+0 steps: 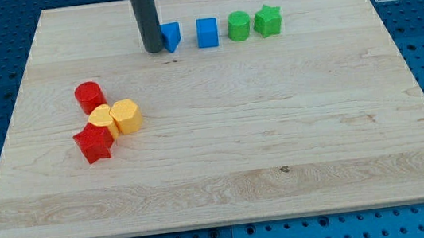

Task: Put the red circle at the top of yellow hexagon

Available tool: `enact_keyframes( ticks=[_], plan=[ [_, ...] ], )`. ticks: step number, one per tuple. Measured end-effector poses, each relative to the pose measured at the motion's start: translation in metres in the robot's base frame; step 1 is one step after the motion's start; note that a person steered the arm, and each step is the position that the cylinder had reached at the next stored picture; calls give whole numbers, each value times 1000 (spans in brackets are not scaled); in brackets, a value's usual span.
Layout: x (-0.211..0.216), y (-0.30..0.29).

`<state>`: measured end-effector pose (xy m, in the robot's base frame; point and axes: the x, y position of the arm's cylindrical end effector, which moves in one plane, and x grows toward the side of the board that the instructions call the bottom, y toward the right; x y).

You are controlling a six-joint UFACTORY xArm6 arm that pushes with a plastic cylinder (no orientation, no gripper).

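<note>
Two red blocks sit at the bench's (224, 157) left: the red circle (89, 95) touches the upper left of a yellow round block (101, 118), with the yellow hexagon (126, 115) just right of that and a red star (93, 144) below. My tip (154, 49), a bare rod with no end effector jaws, touches a blue triangle (172, 36). Rightward stand a blue square (207, 33), green cylinder (239, 26) and green star (268, 20).

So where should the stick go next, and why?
Probably my tip should slide toward the view's bottom left, to the red circle. It now sits beside the blue block, far from the circle, which lies up-left of the yellow hexagon, not directly above.
</note>
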<state>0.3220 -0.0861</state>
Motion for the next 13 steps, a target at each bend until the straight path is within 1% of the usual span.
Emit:
enact_keyframes(
  ticks=[4,5,6,7,8,9,10,12,13],
  plan=[
    [1,-2],
    [9,-3],
    [13,-25],
    [22,-65],
    [47,-99],
    [59,-124],
    [61,-127],
    [113,-124],
    [113,-92]
  ],
)
